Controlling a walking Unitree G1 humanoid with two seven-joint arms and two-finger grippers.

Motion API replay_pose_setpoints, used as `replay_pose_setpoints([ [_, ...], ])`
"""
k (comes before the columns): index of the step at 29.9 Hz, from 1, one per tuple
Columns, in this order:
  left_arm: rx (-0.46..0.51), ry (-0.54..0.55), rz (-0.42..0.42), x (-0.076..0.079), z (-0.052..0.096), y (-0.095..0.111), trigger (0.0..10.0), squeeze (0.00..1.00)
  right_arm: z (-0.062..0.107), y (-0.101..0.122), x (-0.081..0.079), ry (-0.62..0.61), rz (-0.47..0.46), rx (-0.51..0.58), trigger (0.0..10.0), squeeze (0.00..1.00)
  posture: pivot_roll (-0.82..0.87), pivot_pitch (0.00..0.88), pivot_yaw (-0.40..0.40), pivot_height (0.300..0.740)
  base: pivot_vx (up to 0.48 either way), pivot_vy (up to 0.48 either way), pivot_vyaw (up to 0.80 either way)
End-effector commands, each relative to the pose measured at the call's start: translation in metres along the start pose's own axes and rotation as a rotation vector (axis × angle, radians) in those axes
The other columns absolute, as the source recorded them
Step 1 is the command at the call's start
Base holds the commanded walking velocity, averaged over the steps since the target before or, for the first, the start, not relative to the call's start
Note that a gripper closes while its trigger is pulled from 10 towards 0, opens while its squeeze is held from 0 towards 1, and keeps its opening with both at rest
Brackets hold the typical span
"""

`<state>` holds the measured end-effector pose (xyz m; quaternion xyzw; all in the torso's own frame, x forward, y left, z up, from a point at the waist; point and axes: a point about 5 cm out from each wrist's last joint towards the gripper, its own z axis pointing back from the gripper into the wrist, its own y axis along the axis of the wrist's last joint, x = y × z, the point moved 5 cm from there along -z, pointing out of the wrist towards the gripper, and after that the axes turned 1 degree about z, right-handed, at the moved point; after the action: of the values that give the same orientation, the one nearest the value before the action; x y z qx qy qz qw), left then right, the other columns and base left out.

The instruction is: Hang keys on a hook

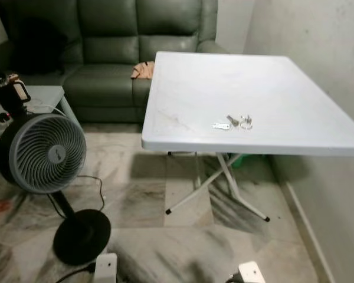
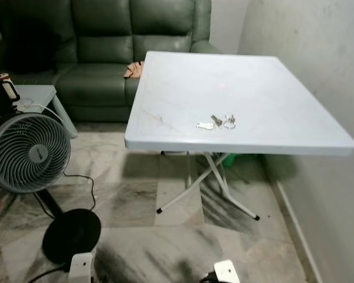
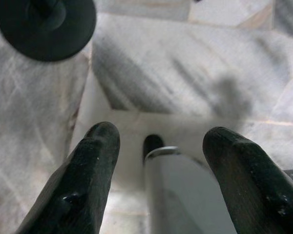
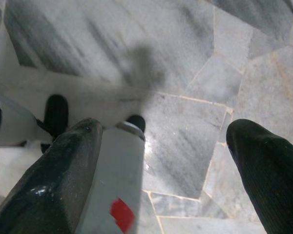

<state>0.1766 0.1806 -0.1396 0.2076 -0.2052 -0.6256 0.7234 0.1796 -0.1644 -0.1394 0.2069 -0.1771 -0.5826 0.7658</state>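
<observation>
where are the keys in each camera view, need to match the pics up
Left eye view: the keys lie on the white table, near its front edge, about mid-width.
Right eye view: the same keys, near the table's front edge, slightly right of picture centre.
Left wrist view: not in it; marble floor.
Right wrist view: not in it; marble floor.
Shared landmark: the standing fan's black base.

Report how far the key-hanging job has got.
Nothing looks done: the keys lie untouched near the front edge of the white table. Nothing is in hand either; the left gripper and right gripper hang open over the marble floor. Left: approach the table, pick the keys up, hang them on a hook.
</observation>
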Motion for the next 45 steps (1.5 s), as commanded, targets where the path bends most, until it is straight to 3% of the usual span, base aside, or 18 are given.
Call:
replay_pose_setpoints([
  [1, 0.012, -0.007, -0.004, 0.003, -0.001, 0.004, 10.0, 0.00, 0.001, -0.003, 0.005, -0.014, -0.009, -0.009, 10.0, 0.00, -0.08, 0.000, -0.029, 0.740, 0.000, 0.000, 0.00],
  [11, 0.026, -0.003, -0.020, 0.002, 0.000, 0.005, 10.0, 0.00, 0.001, -0.002, 0.005, -0.011, 0.028, 0.001, 10.0, 0.00, -0.08, 0.000, -0.027, 0.740, 0.000, 0.000, 0.00],
  [13, 0.057, -0.004, -0.023, 0.000, -0.001, 0.011, 10.0, 0.00, 0.001, 0.008, 0.005, -0.001, 0.092, 0.046, 10.0, 0.00, -0.08, 0.000, -0.024, 0.740, 0.000, 0.000, 0.00],
  [17, 0.077, -0.010, -0.031, 0.000, -0.001, 0.016, 10.0, 0.00, 0.000, 0.016, 0.007, -0.011, 0.078, 0.075, 10.0, 0.00, -0.08, 0.000, -0.026, 0.740, 0.000, 0.000, 0.00],
  [18, 0.210, -0.023, -0.044, -0.002, -0.001, 0.050, 10.0, 0.00, 0.000, 0.060, 0.014, -0.013, 0.055, 0.232, 10.0, 0.00, -0.09, 0.000, -0.023, 0.740, 0.000, 0.000, 0.00],
  [19, 0.315, -0.013, -0.041, -0.005, 0.001, 0.077, 10.0, 0.00, 0.003, 0.089, 0.018, -0.006, 0.054, 0.339, 10.0, 0.00, -0.09, 0.000, -0.022, 0.740, 0.000, 0.000, 0.00],
  [20, 0.315, -0.013, -0.041, -0.005, 0.001, 0.077, 10.0, 0.00, 0.003, 0.089, 0.018, -0.006, 0.054, 0.339, 10.0, 0.00, -0.09, 0.000, -0.022, 0.740, 0.000, 0.000, 0.00],
  [24, 0.494, 0.004, -0.037, -0.007, 0.009, 0.119, 10.0, 0.00, 0.011, 0.126, 0.019, 0.010, 0.069, 0.493, 10.0, 0.00, -0.08, 0.000, -0.022, 0.740, 0.000, 0.000, 0.00],
  [30, 0.642, -0.003, -0.019, -0.005, 0.021, 0.143, 10.0, 0.00, 0.023, 0.157, 0.019, 0.020, 0.039, 0.643, 10.0, 0.00, -0.08, 0.000, -0.020, 0.740, 0.000, 0.000, 0.00],
  [35, 0.801, -0.019, 0.009, 0.000, 0.040, 0.166, 10.0, 0.00, 0.036, 0.186, 0.013, 0.029, 0.001, 0.783, 10.0, 0.00, -0.09, 0.008, -0.019, 0.740, 0.000, 0.000, 0.00],
  [37, 0.818, -0.026, 0.021, 0.002, 0.043, 0.169, 10.0, 0.00, 0.038, 0.189, 0.012, 0.031, 0.000, 0.798, 10.0, 0.00, -0.09, 0.008, -0.019, 0.740, 0.000, 0.000, 0.00],
  [42, 0.922, -0.080, -0.001, 0.009, 0.069, 0.175, 10.0, 0.00, 0.054, 0.203, 0.000, 0.085, 0.010, 0.900, 10.0, 0.00, -0.08, 0.024, -0.019, 0.740, 0.000, 0.000, 0.00],
  [45, 0.944, -0.086, -0.004, 0.010, 0.077, 0.176, 10.0, 0.00, 0.060, 0.208, -0.001, 0.086, 0.015, 0.931, 10.0, 0.00, -0.08, 0.032, -0.020, 0.740, 0.000, 0.000, 0.00],
])
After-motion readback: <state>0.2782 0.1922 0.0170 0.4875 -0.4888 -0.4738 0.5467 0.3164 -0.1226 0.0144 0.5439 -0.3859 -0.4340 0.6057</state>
